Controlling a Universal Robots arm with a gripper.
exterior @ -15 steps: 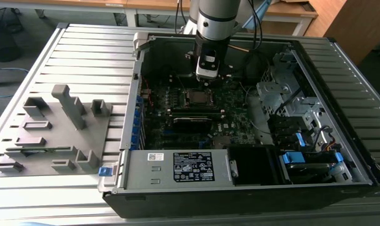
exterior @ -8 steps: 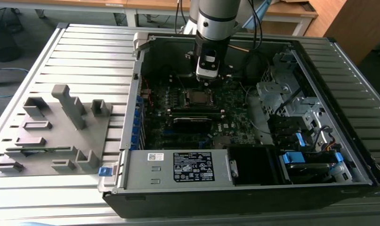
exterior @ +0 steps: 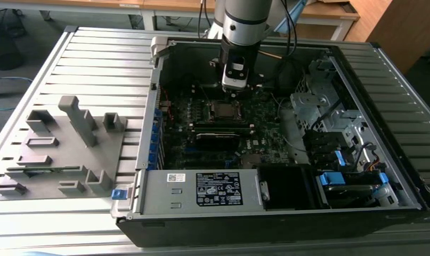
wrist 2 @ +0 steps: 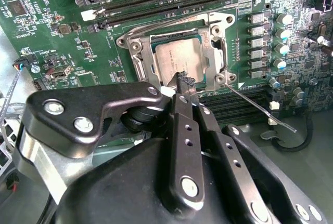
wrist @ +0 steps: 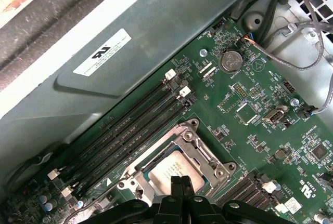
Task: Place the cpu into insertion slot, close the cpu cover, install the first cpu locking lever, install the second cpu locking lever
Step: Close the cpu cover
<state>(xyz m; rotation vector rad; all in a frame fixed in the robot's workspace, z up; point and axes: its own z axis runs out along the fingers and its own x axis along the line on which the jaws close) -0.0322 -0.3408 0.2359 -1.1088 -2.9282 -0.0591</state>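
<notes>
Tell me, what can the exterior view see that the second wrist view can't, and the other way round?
The exterior view adds the big picture: the whole open computer case, the grey tray on the exterior view's left and the robot arm reaching in. The second wrist view adds tiny things: the cpu with its silver top inside the cpu cover, and a thin wire lever sticking out sideways. Both share the end effector, shut, close to the cpu cover, and the green motherboard.
</notes>
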